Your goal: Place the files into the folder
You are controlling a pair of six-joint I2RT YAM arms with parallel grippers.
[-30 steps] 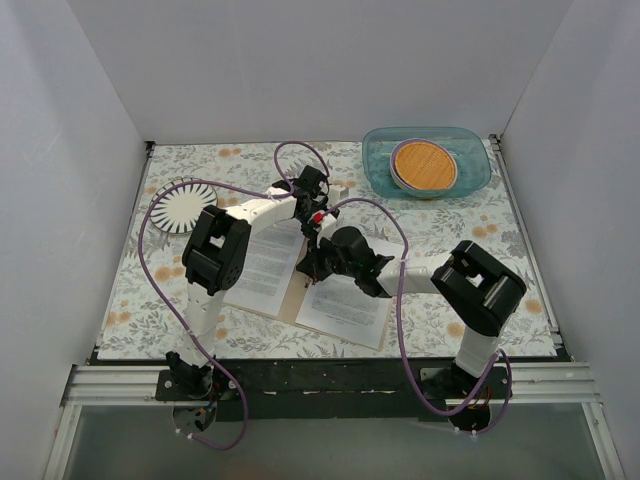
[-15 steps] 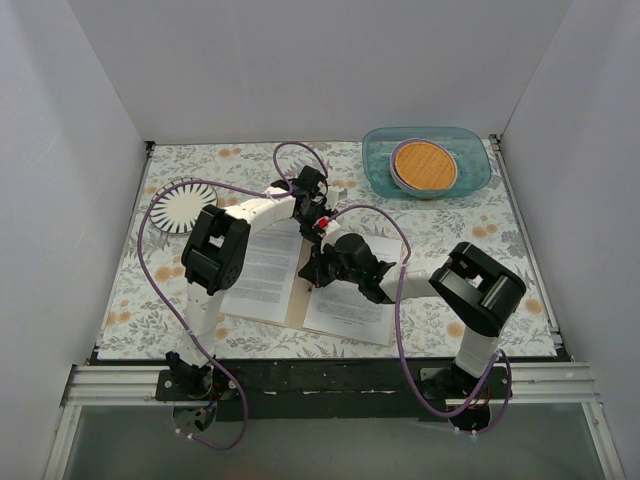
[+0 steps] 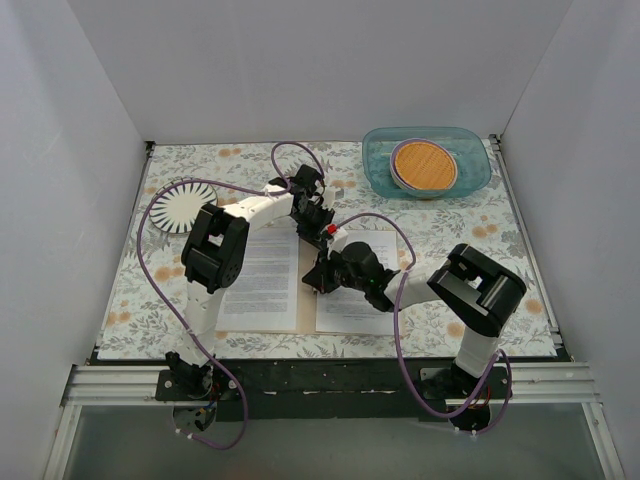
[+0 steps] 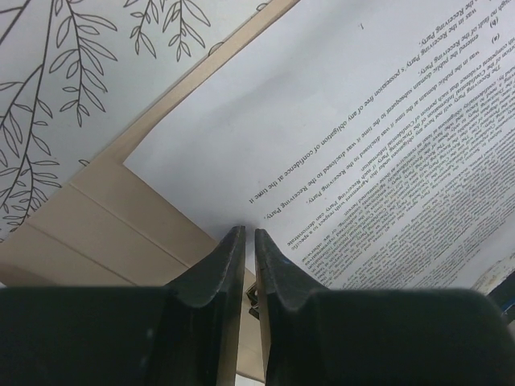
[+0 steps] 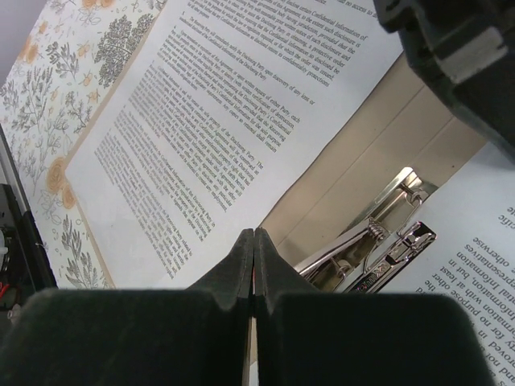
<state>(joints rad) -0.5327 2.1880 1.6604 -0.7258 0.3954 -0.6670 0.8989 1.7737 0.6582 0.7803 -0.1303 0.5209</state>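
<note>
Folder (image 3: 307, 312): lying open and flat on the worktop (image 3: 450, 245), close to the near edge and about midway along it. You can see the tan spine strip between the two pages.
Files: two printed pages, one per cover, left sheet (image 3: 262, 285) and right sheet (image 3: 362, 305). Both sit fairly square to the covers. Neither looks tucked under the clip (image 5: 374, 241), as far as I can make out.
Clip: shiny metal lever thing on the spine. It looks raised to me, and its end is between the right arm's fingertips.
Left gripper (image 4: 247, 235): narrow, only a thin slit between the fingers, tips down at a sheet's edge near the far end of the spine. Can't tell if it's nipping the paper or just touching it.
Right gripper (image 5: 253, 233): closed on the end of the clip's metal lever by the spine.
Stage: my guess is the whole folder is being turned straight on the worktop, so nearly there but not clipped.
Worry 1: that closed tip dragging sideways could buckle or skew a page, since paper slides easily on a smooth cover.
Worry 2: if the left tips lift with paper caught between them, the corner curls or the page comes off the cover.
Worry 3: both wrists are crowded over the same bit of spine. A bump there would knock the folder crooked.
</note>
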